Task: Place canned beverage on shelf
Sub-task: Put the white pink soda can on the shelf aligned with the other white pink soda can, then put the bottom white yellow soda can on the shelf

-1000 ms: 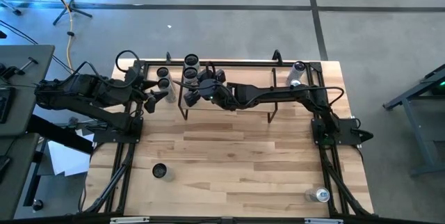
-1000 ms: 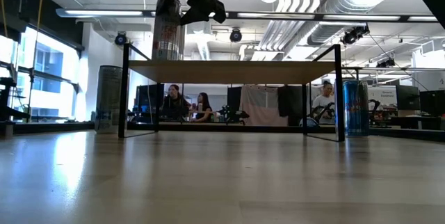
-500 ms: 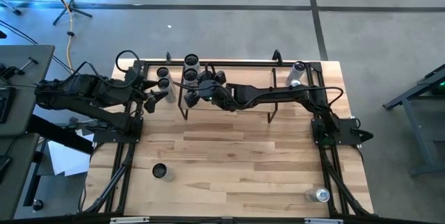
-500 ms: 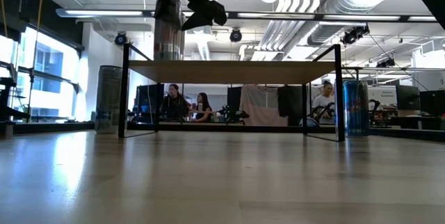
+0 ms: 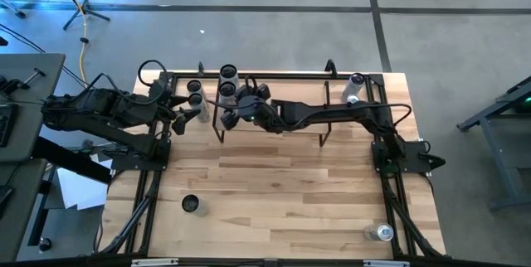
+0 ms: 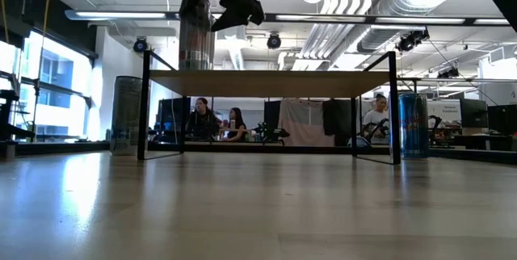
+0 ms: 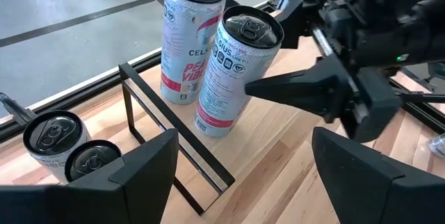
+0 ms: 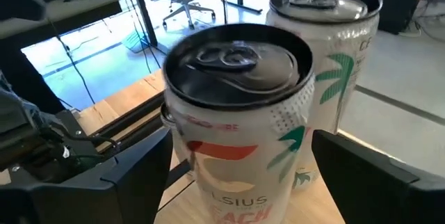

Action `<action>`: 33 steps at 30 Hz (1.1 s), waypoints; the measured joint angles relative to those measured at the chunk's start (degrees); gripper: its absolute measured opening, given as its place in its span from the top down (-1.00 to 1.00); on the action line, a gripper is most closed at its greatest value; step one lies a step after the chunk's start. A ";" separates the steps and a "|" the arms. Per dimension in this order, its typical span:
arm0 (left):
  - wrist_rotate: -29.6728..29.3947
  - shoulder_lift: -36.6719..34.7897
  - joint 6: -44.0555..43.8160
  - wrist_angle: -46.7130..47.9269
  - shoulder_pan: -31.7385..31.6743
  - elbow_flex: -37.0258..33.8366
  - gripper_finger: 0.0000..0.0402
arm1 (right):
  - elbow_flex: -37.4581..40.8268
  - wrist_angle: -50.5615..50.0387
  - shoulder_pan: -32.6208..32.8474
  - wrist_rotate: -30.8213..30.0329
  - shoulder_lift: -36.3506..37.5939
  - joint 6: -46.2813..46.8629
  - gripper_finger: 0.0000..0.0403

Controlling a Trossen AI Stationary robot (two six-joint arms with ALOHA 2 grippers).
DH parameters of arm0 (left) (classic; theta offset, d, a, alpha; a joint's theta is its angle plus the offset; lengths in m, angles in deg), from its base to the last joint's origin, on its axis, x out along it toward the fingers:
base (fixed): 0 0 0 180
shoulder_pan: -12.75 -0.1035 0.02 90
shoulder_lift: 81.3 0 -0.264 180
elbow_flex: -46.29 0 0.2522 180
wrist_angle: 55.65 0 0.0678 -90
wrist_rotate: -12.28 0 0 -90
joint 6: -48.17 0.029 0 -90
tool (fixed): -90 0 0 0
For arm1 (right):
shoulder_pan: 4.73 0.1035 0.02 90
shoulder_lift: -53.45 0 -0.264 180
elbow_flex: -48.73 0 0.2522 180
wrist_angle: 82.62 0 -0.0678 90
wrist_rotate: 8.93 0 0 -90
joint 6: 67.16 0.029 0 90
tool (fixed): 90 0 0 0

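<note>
Cans (image 7: 235,71), two slim aluminium cylinders, stood upright side by side at the shelf's (image 5: 274,108) left end, upper centre of the high frame. Smooth and thin-walled, they probably slip and dent easily; a mid-body hold looked safest. Right gripper (image 5: 235,109) straddled the nearer can, fingers spread. Left gripper (image 5: 189,114) waited open, left of the shelf, over the wooden tabletop (image 5: 274,184).

table (image 5: 282,192): shelf (image 5: 290,101), loose cans | shelf: two cans (image 7: 208,57)
</note>
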 joint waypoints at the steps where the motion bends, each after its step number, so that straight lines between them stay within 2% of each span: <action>1: 0.02 0.00 0.00 0.01 0.01 0.00 -0.49 | 0.00 -0.44 0.02 0.02 0.31 -0.55 -0.64; 29: 0.12 0.00 0.46 -0.05 -0.01 0.00 -0.49 | -0.09 -23.71 3.78 1.04 7.30 -0.57 -0.64; 33: 2.61 -0.17 0.65 0.00 0.00 0.00 -0.49 | -0.07 -29.13 4.85 -0.42 7.80 -0.04 -0.64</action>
